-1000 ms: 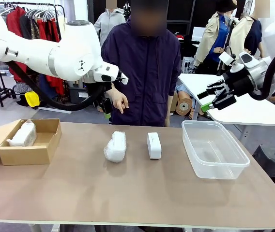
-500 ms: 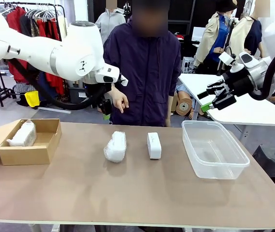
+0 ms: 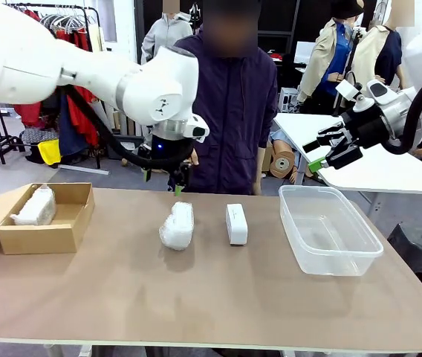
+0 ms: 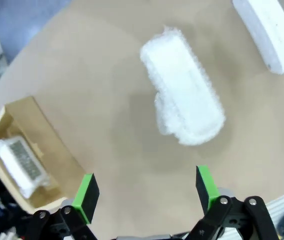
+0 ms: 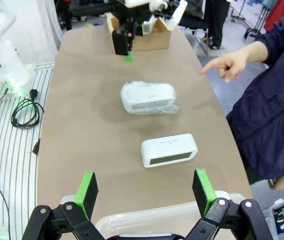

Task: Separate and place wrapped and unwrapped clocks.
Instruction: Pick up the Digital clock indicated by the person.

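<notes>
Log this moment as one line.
left tool: open, above wrapped clock | right tool: open, near tub | bare clock: on table | other wrapped clock: in box

Brown table (image 3: 218,297) with four things in a row.
At the left stands an open cardboard box (image 3: 36,239); mid-table lie a wrapped clock (image 3: 177,225) and, just right of it, an unwrapped clock (image 3: 236,224); a clear plastic tub (image 3: 291,227) sits right.

Left claw (image 4: 146,194) hangs open, pointing down — right claw (image 3: 316,156) open too, held high.

Bare table (image 3: 122,290) around wrapped clock (image 3: 177,225), unwrapped clock (image 3: 236,223) beside
</notes>
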Controlling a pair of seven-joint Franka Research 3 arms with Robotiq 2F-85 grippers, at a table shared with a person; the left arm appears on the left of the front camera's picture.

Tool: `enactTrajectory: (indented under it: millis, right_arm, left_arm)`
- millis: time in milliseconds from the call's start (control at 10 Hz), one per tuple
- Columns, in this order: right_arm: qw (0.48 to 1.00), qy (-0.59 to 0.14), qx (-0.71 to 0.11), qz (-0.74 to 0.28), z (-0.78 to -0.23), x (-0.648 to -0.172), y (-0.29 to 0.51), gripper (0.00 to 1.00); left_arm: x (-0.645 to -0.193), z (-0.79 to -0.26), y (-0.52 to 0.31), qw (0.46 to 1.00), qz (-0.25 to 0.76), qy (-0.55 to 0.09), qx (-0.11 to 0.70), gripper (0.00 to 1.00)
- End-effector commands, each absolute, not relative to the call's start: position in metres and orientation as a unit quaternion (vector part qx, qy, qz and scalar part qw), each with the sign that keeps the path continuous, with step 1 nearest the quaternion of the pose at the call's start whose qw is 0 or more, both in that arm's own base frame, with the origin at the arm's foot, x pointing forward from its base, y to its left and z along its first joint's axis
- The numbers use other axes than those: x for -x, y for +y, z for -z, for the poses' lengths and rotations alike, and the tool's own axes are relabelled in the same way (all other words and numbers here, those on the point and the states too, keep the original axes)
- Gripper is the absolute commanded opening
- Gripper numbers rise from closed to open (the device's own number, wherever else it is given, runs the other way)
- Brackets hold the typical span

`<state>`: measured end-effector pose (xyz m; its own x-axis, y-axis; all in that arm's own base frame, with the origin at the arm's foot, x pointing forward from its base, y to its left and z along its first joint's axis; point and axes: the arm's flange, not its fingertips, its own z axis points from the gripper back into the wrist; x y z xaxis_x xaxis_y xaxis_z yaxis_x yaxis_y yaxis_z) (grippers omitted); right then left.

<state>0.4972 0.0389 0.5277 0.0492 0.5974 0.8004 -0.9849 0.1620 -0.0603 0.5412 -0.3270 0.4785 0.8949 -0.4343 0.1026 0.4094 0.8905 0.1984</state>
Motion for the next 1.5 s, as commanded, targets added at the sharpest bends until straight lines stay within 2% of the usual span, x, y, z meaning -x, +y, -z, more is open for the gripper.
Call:
enactTrajectory:
  millis: [0, 200, 400, 700, 800, 1400]
  right_arm:
    - [0.668, -0.362, -0.271, -0.591, -0.53, -0.496, 0.04, 1.0]
    - [0.668, -0.362, -0.271, -0.591, -0.53, -0.496, 0.04, 1.0]
    - [0.668, -0.362, -0.271, -0.591, -0.53, -0.496, 0.04, 1.0]
    - [0.668, -0.362, -0.271, -0.591, -0.53, -0.496, 0.04, 1.0]
    - [0.668, -0.362, -0.271, -0.591, -0.53, -0.496, 0.04, 1.0]
    - [0.668, -0.362, -0.271, -0.591, -0.53, -0.496, 0.04, 1.0]
  left_arm:
    - [-0.551, -0.466, -0.342, 0.98, 0.156, -0.096, -0.071, 1.0]
    - [-0.548, -0.45, -0.353, 0.98, 0.123, -0.148, -0.049, 1.0]
    - [-0.548, -0.43, -0.358, 0.977, 0.115, -0.171, -0.049, 1.0]
    - [-0.549, -0.413, -0.361, 0.98, 0.083, -0.163, -0.075, 1.0]
    - [-0.554, -0.422, -0.367, 0.98, 0.111, -0.157, -0.045, 1.0]
    - [-0.554, -0.422, -0.367, 0.98, 0.111, -0.157, -0.045, 1.0]
